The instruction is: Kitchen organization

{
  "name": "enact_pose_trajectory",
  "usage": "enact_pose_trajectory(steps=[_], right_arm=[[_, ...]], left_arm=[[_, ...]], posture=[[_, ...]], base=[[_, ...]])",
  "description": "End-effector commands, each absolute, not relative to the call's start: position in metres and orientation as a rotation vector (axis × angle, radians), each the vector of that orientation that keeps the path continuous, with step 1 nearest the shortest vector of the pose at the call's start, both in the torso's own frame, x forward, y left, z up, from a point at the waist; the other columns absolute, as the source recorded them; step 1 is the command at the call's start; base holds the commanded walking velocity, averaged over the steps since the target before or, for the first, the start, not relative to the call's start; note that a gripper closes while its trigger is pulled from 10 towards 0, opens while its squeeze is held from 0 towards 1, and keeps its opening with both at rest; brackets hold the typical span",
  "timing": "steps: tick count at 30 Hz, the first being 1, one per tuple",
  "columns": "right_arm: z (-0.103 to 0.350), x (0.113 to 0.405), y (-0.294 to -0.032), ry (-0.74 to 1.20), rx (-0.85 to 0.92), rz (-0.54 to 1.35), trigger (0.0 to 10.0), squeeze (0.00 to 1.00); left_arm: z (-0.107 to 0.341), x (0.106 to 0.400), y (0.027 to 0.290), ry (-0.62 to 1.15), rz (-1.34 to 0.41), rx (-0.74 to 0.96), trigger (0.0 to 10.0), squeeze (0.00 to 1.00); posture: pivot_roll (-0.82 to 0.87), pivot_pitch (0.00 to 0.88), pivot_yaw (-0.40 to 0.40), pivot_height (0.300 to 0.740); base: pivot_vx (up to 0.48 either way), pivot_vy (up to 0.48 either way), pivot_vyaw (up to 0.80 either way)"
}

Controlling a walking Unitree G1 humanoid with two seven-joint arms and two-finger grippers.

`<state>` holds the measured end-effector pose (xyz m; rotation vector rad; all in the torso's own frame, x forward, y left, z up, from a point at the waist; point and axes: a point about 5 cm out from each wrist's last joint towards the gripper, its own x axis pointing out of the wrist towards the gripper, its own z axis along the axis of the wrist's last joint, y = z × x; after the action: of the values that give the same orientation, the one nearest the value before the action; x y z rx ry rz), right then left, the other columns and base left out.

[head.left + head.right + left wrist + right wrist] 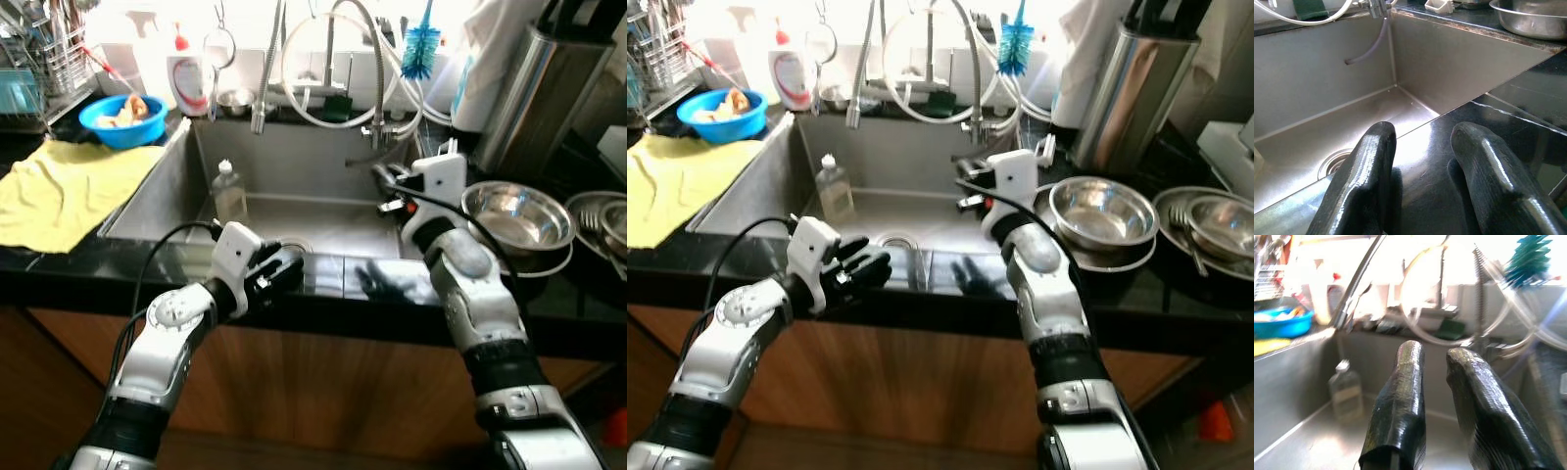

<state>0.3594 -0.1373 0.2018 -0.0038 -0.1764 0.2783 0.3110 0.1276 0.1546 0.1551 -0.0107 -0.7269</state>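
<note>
Right pincer (pixel 384 186) parted above sink (pixel 323 162), bottle (pixel 229 192) well apart

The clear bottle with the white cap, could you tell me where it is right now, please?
The clear bottle stands upright inside the sink, against its left wall, on the robot's left, ahead of the left gripper.

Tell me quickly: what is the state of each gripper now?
Left gripper: open, empty, over the front counter edge.
Right gripper: open, empty, above the sink.

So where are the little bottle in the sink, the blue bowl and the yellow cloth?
bottle (pixel 229 194), left eye view, its clear body.
blue bowl (pixel 127 129), left eye view, its front wall.
yellow cloth (pixel 61 192), left eye view, its middle.
</note>
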Motion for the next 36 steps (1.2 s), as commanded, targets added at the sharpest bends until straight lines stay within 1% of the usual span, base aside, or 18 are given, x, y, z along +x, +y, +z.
enact_pose_trajectory(steps=[1,6,7,8,9,10,12,21,22,23,26,27,28,29,30,33,34,36], right_arm=[[0.207,0.356,-0.139,-0.189,0.006,0.255,10.0,0.0],[0.207,0.332,-0.159,-0.164,-0.08,0.172,10.0,0.0],[0.206,0.328,-0.165,-0.152,-0.087,0.154,10.0,0.88],[0.204,0.325,-0.17,-0.144,-0.098,0.136,10.0,0.88],[0.203,0.321,-0.175,-0.131,-0.119,0.118,10.0,1.0],[0.203,0.321,-0.175,-0.131,-0.119,0.118,10.0,1.0],[0.205,0.312,-0.19,-0.119,-0.156,0.049,10.0,1.0],[0.21,0.302,-0.216,-0.065,-0.213,-0.051,10.0,1.0],[0.209,0.301,-0.215,-0.049,-0.201,-0.041,10.0,0.19],[0.208,0.301,-0.214,-0.038,-0.192,-0.032,10.0,0.0],[0.199,0.301,-0.21,0.021,-0.179,0.022,10.0,0.0],[0.199,0.301,-0.21,0.028,-0.181,0.038,10.0,0.23],[0.199,0.301,-0.21,0.028,-0.181,0.045,10.0,0.23],[0.2,0.301,-0.21,0.025,-0.183,0.046,10.0,0.82],[0.204,0.302,-0.211,0.016,-0.194,0.045,10.0,1.0],[0.206,0.302,-0.212,0.021,-0.199,0.038,10.0,1.0],[0.205,0.302,-0.214,0.027,-0.214,0.03,10.0,0.0],[0.204,0.303,-0.215,0.038,-0.229,0.024,10.0,0.0]], left_arm=[[0.141,0.307,0.128,0.051,-0.729,0.149,10.0,0.0],[0.137,0.305,0.125,0.06,-0.735,0.144,10.0,0.0],[0.137,0.305,0.124,0.061,-0.738,0.143,10.0,0.0],[0.136,0.305,0.124,0.061,-0.741,0.143,10.0,0.0],[0.136,0.305,0.123,0.06,-0.743,0.141,10.0,0.0],[0.136,0.305,0.123,0.06,-0.743,0.141,10.0,0.0],[0.137,0.305,0.122,0.057,-0.746,0.135,10.0,0.0],[0.135,0.305,0.122,0.058,-0.755,0.135,10.0,0.0],[0.135,0.305,0.122,0.058,-0.755,0.136,10.0,0.0],[0.135,0.305,0.122,0.059,-0.756,0.137,10.0,0.0],[0.136,0.305,0.121,0.058,-0.761,0.137,10.0,0.0],[0.136,0.304,0.121,0.057,-0.764,0.134,10.0,0.0],[0.136,0.304,0.121,0.057,-0.765,0.133,10.0,0.0],[0.136,0.304,0.121,0.057,-0.766,0.133,10.0,0.0],[0.136,0.304,0.121,0.058,-0.768,0.137,10.0,0.0],[0.136,0.304,0.12,0.059,-0.771,0.141,10.0,0.0],[0.136,0.304,0.12,0.058,-0.772,0.14,10.0,0.0],[0.136,0.305,0.119,0.057,-0.773,0.138,10.0,0.0]], posture=[[-0.1,0.0,-0.02,0.74],[-0.11,0.0,-0.015,0.74],[-0.12,0.0,-0.014,0.74],[-0.12,0.0,-0.014,0.74],[-0.12,0.0,-0.015,0.74],[-0.12,0.0,-0.015,0.74],[-0.12,0.0,-0.014,0.74],[-0.13,0.0,-0.006,0.74],[-0.12,0.0,-0.005,0.74],[-0.13,0.0,-0.004,0.74],[-0.12,0.0,0.0,0.74],[-0.13,0.0,0.001,0.74],[-0.13,0.0,0.001,0.74],[-0.13,0.0,0.003,0.74],[-0.13,0.0,0.005,0.74],[-0.13,0.0,0.005,0.74],[-0.13,0.0,0.007,0.74],[-0.13,0.0,0.007,0.74]], base=[[0.0,0.0,0.0],[0.0,0.0,0.0],[0.0,0.0,0.0],[0.0,0.0,0.0],[0.0,0.0,0.0],[0.0,0.0,0.0],[0.0,0.0,0.0],[0.0,0.0,0.0],[0.0,0.0,0.0],[0.0,0.0,0.0],[0.0,0.0,0.0],[0.0,0.0,0.0],[0.0,0.0,0.0],[0.0,0.0,0.0],[0.0,0.0,0.0],[0.0,0.0,0.0],[0.0,0.0,0.0],[0.0,0.0,0.0]])
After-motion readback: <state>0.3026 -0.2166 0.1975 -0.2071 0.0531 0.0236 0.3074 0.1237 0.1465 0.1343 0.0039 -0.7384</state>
